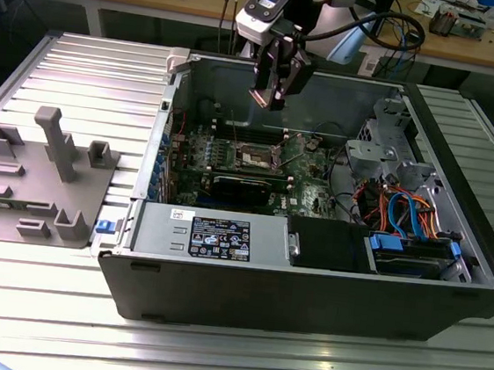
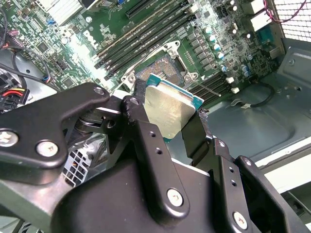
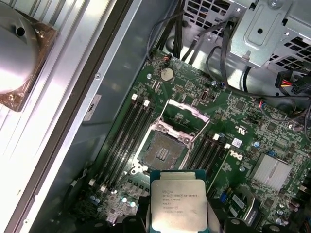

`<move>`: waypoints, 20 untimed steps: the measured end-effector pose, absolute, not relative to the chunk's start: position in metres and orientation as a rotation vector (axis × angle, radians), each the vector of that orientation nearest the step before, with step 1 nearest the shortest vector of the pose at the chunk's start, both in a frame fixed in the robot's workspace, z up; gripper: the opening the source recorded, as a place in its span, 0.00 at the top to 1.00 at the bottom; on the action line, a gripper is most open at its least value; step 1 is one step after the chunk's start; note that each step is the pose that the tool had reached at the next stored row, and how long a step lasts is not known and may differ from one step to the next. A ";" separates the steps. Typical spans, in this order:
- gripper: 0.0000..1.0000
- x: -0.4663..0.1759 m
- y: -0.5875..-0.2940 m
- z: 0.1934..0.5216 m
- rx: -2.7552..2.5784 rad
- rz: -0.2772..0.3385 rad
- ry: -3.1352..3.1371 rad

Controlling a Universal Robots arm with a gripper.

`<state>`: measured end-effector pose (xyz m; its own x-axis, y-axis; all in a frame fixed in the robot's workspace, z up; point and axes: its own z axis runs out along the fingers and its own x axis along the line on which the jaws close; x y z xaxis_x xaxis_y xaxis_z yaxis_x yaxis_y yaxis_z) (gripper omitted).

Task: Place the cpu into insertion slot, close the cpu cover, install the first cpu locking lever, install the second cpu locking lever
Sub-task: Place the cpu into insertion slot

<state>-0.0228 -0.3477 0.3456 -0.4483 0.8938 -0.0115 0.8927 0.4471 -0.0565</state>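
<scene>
— Where was your gripper [image 1: 270, 95]?
— Clenched on the cpu [image 3: 179, 204]; you held it in the air above the board [image 3: 243, 131].
— And the slot [image 3: 162, 150]?
— Bare, just beyond the cpu. The cover [image 3: 189, 110] stood tilted open at its far edge.

The cpu [image 3: 178, 206], silver top showing, is clamped between the black fingers [image 3: 214, 225] of the hand [image 3: 178, 221], apart from the green motherboard [image 3: 243, 126]. The insertion slot [image 3: 163, 148] lies uncovered, its contact field bare. The cpu cover [image 3: 187, 112] stands raised, and black memory slots [image 3: 127, 133] flank the socket.
</scene>
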 end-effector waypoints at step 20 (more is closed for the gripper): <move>0.46 -0.023 -0.348 0.345 -1.683 0.084 -2.627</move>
<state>-0.0228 -0.3477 0.3455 -0.4184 0.9082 -0.0115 0.9070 0.4172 -0.0565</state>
